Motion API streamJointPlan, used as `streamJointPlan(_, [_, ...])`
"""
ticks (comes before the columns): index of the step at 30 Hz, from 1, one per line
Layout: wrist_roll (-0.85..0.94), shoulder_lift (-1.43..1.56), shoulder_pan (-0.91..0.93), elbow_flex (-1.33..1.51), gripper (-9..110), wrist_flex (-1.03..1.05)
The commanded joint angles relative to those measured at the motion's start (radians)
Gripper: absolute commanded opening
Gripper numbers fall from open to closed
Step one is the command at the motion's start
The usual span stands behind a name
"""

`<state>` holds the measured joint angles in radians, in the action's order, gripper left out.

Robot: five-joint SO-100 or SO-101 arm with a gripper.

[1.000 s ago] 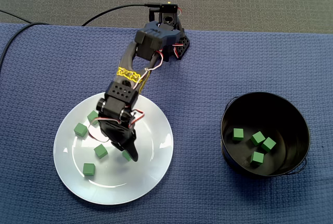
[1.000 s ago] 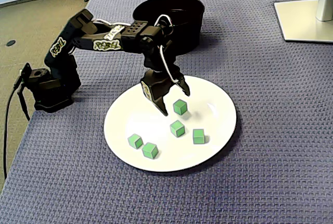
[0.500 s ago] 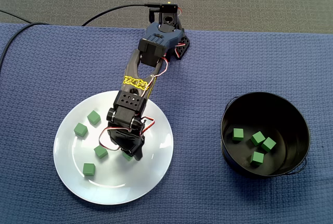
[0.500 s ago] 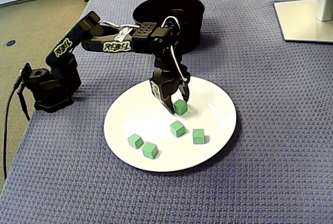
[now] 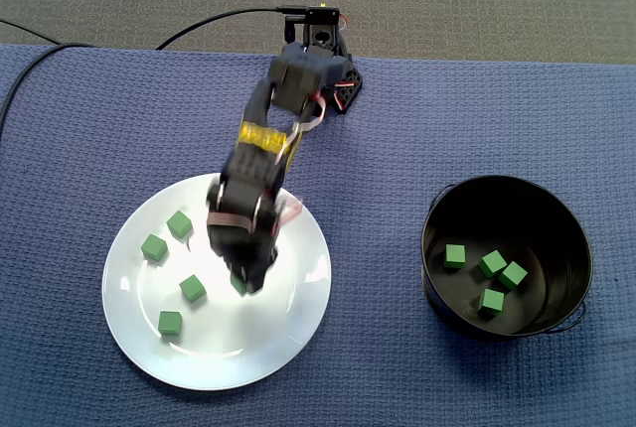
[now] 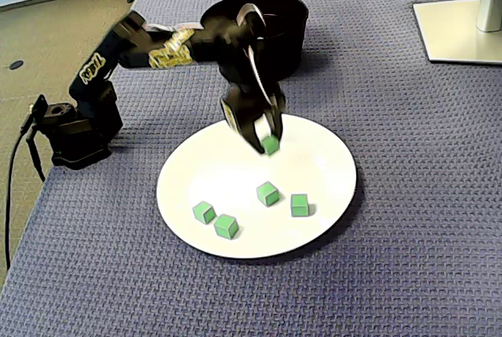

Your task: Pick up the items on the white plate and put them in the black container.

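**A:** What is the hand (image 5: 246, 283) (image 6: 267, 143) doing at this moment?

**B:** It is narrow, closed around one green cube (image 5: 238, 284) (image 6: 271, 146). The fingers point down over the white plate (image 5: 283, 340) (image 6: 329, 168), close to its middle. The arm looks blurred in both fixed views.

**A:** Does this cube touch the plate?

**B:** In a fixed view it seems to be slightly above the plate surface, but I cannot tell it for sure.

**A:** And the other items?

**B:** Four loose cubes (image 5: 192, 288) (image 6: 267, 193) lie on the plate, all apart from each other. In a fixed view, two are near the left rim, one is just left of the hand, and one is lower, toward the near rim.

**A:** Where is the black container (image 5: 437, 216) (image 6: 289, 39)?

**B:** It stands on the tabletop (image 5: 99, 109), which has a blue woven cloth on it. In a fixed view it is well apart from the plate, on the right side. Four stored cubes (image 5: 493, 263) lie on its bottom, close together.

**A:** Anything else around?

**B:** A black cable (image 5: 209, 19) goes from the arm's base to the left. A flat white stand base (image 6: 463, 27) is at the far corner.
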<state>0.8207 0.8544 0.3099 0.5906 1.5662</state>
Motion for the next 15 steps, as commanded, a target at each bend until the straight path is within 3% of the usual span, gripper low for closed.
streamJointPlan(1, [-0.087,0.431,0.015,-0.018,0,0.13])
streamJointPlan(5, [-0.183,0.706,-0.046,-0.124,0,0.242])
streamJointPlan(10, [-0.262,0.897,-0.38,-0.21,0,0.299])
streamJointPlan(15, [-0.31,0.974,-0.701,0.067,0,0.137])
